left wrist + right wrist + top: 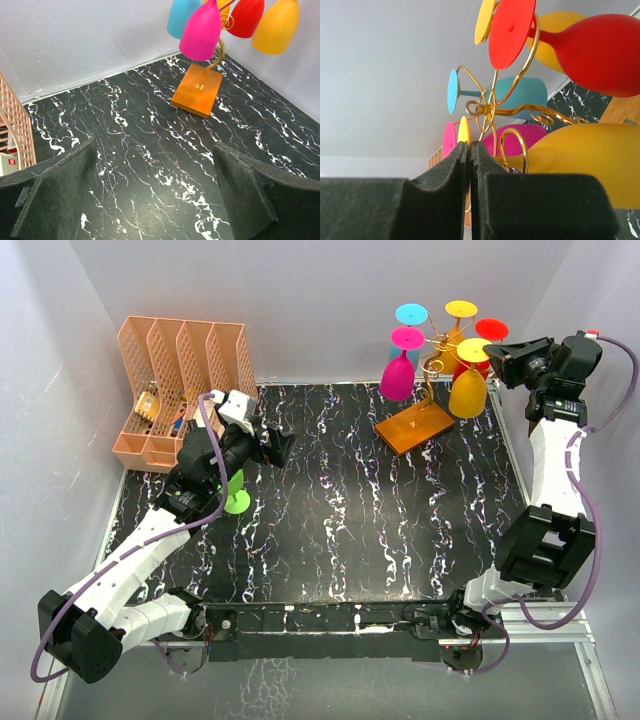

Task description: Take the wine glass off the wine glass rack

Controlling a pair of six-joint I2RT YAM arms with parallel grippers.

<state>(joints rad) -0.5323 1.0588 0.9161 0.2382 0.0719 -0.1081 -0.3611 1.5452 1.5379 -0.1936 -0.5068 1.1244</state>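
Left claw gapes as wide as it goes and grips nothing, hovering over the black marbled surface, well to the left of the wine glass rack. A green wine glass sits on the surface under that arm, also well left of the rack. On the rack's gold curls hang a pink wine glass, a blue wine glass, a red wine glass and two yellow wine glasses, bowls down. Right claw, fingers pressed together on the foot of the front yellow wine glass, is up at the rack's right side. A peach file organizer stands far left of the rack.
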